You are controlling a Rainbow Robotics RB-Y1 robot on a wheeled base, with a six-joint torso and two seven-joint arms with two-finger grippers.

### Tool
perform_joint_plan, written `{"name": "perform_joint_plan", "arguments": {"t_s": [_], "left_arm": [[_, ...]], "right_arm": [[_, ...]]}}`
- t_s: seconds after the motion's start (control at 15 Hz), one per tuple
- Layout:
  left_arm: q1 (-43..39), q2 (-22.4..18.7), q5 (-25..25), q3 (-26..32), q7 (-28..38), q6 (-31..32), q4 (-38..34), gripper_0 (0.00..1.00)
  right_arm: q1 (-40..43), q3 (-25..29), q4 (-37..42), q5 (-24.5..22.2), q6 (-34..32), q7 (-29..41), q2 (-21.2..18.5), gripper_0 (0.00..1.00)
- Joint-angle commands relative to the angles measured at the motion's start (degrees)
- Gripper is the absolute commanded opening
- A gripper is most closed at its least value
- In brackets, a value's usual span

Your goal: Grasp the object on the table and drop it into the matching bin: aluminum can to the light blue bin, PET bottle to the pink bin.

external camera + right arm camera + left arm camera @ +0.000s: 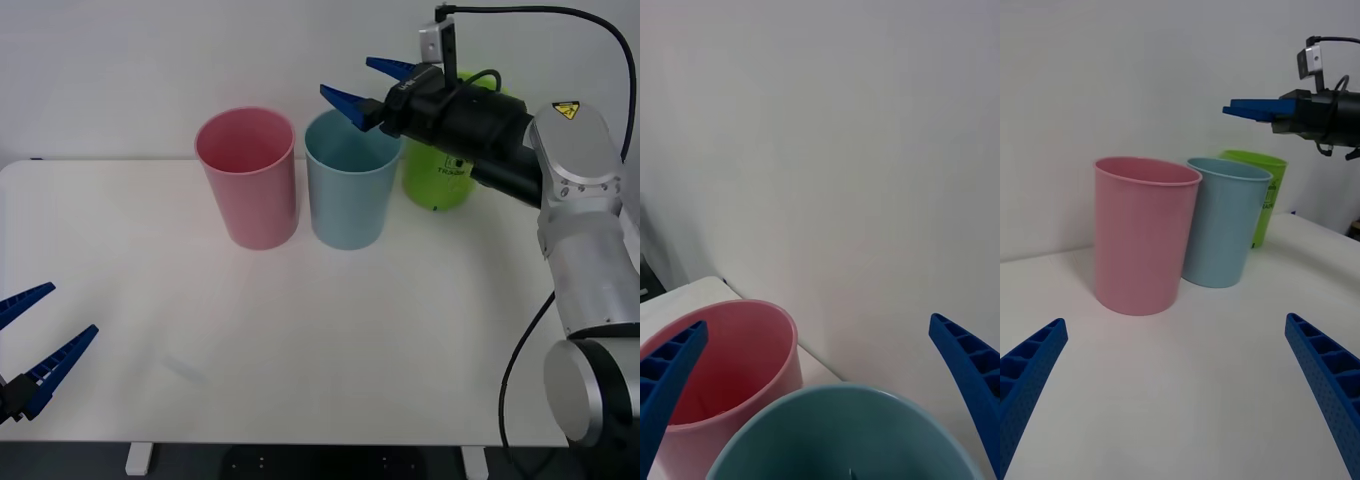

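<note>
Front view: the white table [300,350] stands against a plain pale wall. Near its far edge the pink bin [247,178] and the light blue bin [348,180] stand just beside each other, a lime green bin [440,180] behind the right arm. The right gripper [360,85] hovers above the blue bin's rim, fingers apart and empty. The left gripper [35,345] waits at the near left corner, fingers spread. Where the can is I cannot tell.

Silver jointed right arm [585,240] bearing yellow warning sticker [566,110], black wrist, black cables, 2 ribbed blue fingers [345,100].
</note>
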State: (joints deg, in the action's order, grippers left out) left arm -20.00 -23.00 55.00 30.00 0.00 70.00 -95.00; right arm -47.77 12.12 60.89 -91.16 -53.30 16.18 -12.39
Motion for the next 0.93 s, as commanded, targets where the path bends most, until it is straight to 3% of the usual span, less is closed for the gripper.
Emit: {"name": "perform_joint_plan", "arguments": {"t_s": [0.07, 0.27, 0.47, 0.67, 0.93], "left_arm": [[0.0, 0.0, 0.0, 0.0, 0.0, 0.0, 0.0, 1.00], [0.0, 0.0, 0.0, 0.0, 0.0, 0.0, 0.0, 1.00], [0.0, 0.0, 0.0, 0.0, 0.0, 0.0, 0.0, 1.00], [0.0, 0.0, 0.0, 0.0, 0.0, 0.0, 0.0, 1.00], [0.0, 0.0, 0.0, 0.0, 0.0, 0.0, 0.0, 1.00]], "right_arm": [[0.8, -0.2, -0.1, 4.3, -4.6, -0.6, -2.8, 1.00], [3.9, -3.5, 1.5, 13.4, -6.6, -2.3, -8.5, 1.00], [9.8, -8.1, 8.0, 22.1, -2.4, -3.1, -14.8, 1.00], [16.0, -7.9, 12.0, 26.9, -2.1, -5.1, -19.2, 1.00], [24.5, -8.0, 15.0, 33.9, -2.2, -13.5, -24.7, 1.00]]}}
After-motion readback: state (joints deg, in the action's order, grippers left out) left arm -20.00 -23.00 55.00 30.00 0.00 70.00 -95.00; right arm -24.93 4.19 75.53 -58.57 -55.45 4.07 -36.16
